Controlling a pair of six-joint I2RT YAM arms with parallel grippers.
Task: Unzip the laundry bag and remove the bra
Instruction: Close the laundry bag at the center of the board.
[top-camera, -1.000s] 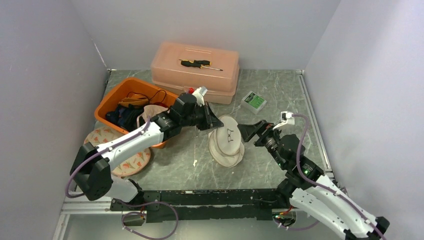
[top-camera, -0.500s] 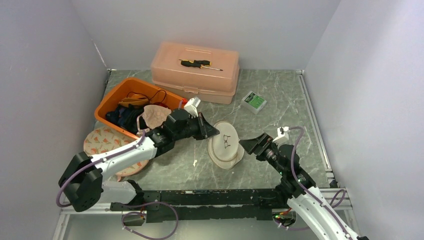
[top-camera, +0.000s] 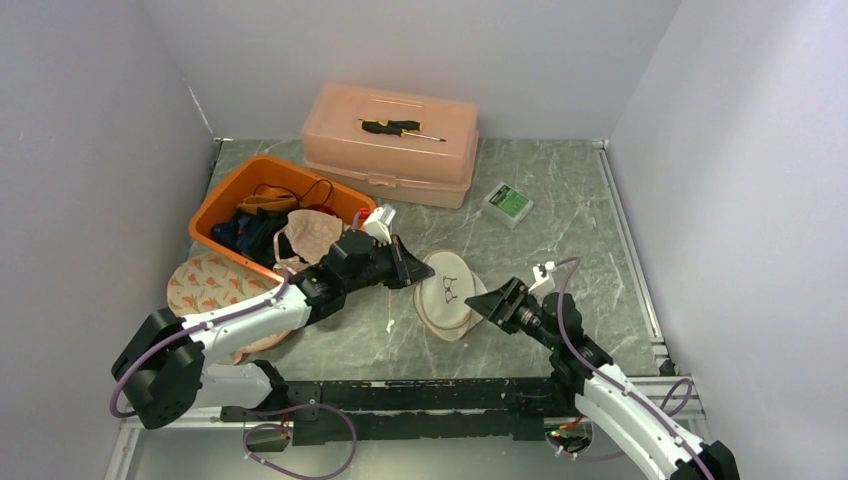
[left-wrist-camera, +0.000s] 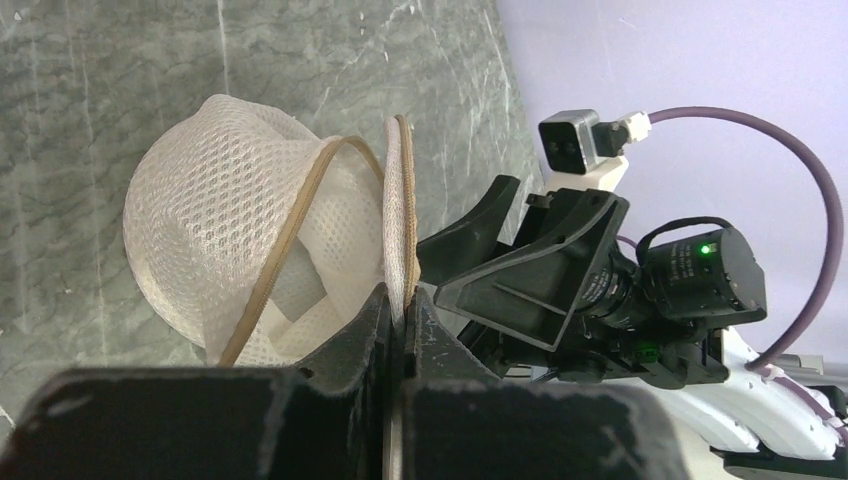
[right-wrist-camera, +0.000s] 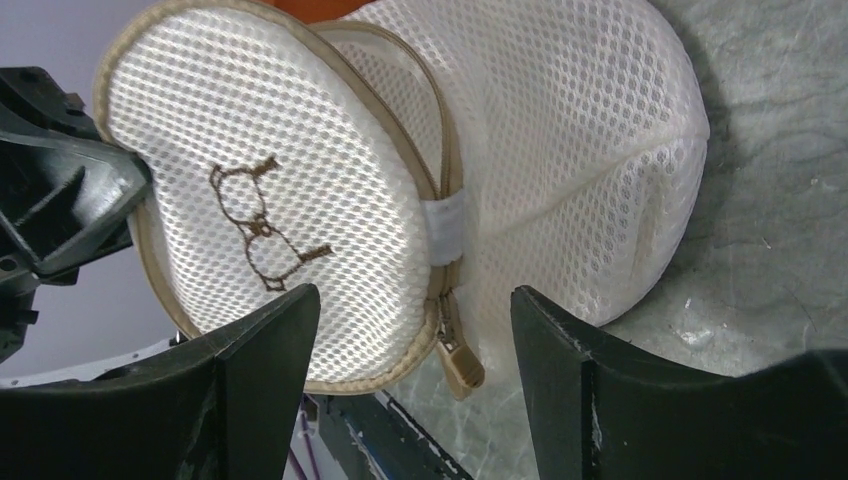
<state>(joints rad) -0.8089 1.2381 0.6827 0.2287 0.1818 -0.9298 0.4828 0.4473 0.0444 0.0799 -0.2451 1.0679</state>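
I have the left gripper (left-wrist-camera: 398, 310) pressed together on the tan-edged rim of the laundry bag (top-camera: 447, 292), pinching the seam between both fingers (left-wrist-camera: 372, 325). The bag is white mesh and dome-shaped. It sits on the table (top-camera: 560, 180) near the front, between the two arms, with its flat face tilted up by the pinch. That face carries a brown stitched bra logo (right-wrist-camera: 265, 225).

The right gripper (right-wrist-camera: 412, 300) is spread wide just in front of the bag, one finger on each side of the zipper pull (right-wrist-camera: 460, 365), with neither touching the mesh. The pull hangs at the lower end of the tan zipper seam, below a white tab (right-wrist-camera: 442, 225). I can't tell how far the zip is open, and I can't make out the bra through the mesh.

Back left is an orange bin (top-camera: 250, 195) of clothes, with a patterned cloth item near it. A pink toolbox (top-camera: 390, 145) at the back has a screwdriver (top-camera: 400, 127) on its lid. A small green box (top-camera: 507, 203) is off to the right.
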